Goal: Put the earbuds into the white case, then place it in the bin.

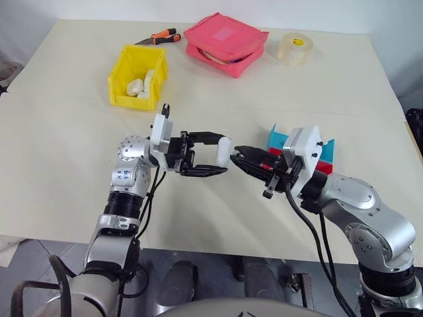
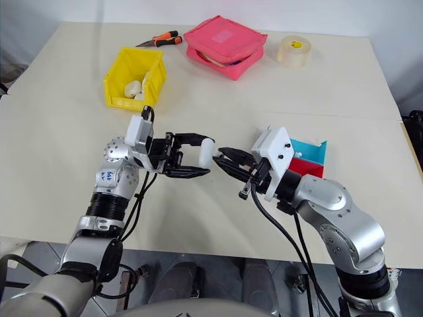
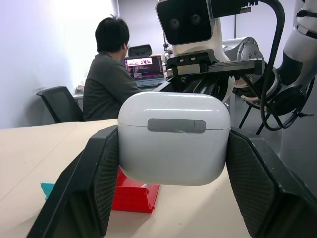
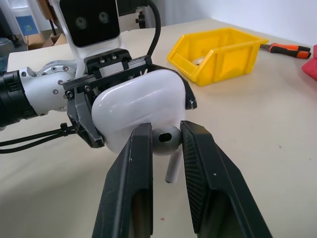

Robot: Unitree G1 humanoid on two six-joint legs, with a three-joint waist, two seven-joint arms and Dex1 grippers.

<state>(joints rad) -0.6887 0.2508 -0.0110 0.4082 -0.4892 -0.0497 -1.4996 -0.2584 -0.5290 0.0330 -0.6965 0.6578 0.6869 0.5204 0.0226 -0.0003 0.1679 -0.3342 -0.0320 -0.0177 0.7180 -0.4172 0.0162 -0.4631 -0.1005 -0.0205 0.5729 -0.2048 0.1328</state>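
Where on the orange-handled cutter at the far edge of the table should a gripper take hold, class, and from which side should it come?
Probably the orange and black handle, from straight above. The cutter lies flat on the table, so only a downward approach lets the fingers straddle it. The handle is its thicker end; the metal tip points toward the yellow bin.

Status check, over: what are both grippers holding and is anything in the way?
Left gripper shut on white case, lid closed. Right gripper shut on earbud, at the case. Yellow bin behind, path open.
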